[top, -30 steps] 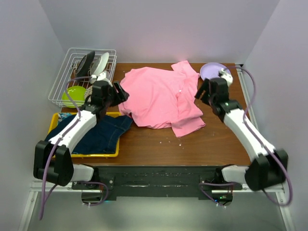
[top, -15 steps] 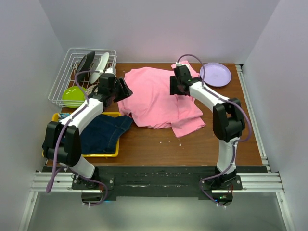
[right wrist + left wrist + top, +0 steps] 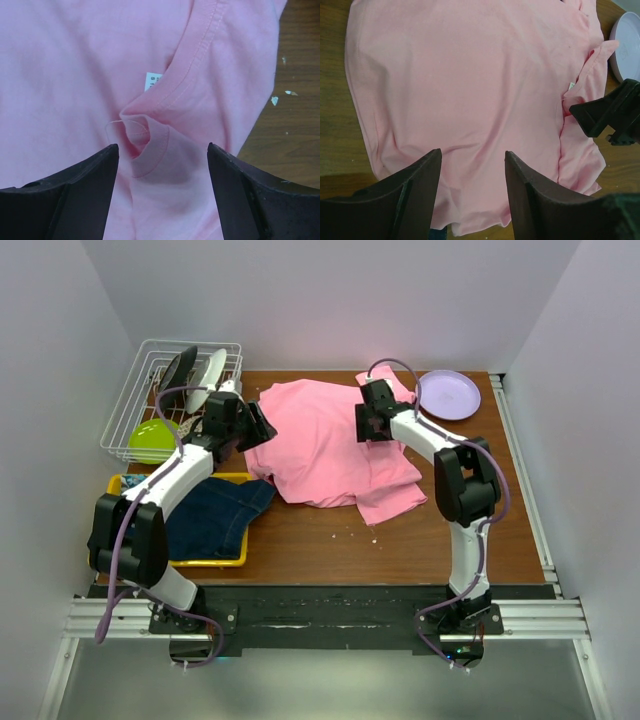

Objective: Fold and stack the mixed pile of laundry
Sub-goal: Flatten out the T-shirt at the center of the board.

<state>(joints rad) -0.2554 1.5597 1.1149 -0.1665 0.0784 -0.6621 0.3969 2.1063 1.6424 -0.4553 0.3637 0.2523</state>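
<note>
From the top, the pink T-shirt (image 3: pixel 325 445) lies spread out in the middle of the brown table (image 3: pixel 400 540). The left gripper (image 3: pixel 258 425) is at the shirt's left edge. The right gripper (image 3: pixel 372 427) is over its upper right part. The dark blue denim jacket (image 3: pixel 215 518) sits in the yellow tray (image 3: pixel 225 562) at the lower left. A wire basket (image 3: pixel 125 405) is in the upper left and a purple plate (image 3: pixel 450 393) in the upper right.

In the left wrist view, the two dark fingers at the bottom stand apart, with nothing between them. The shirt fills the frame above them.

In the right wrist view, the fingers are wide apart too. The shirt's bunched collar (image 3: pixel 165 125) and a small white label (image 3: pixel 152 81) sit just above the gap.
</note>
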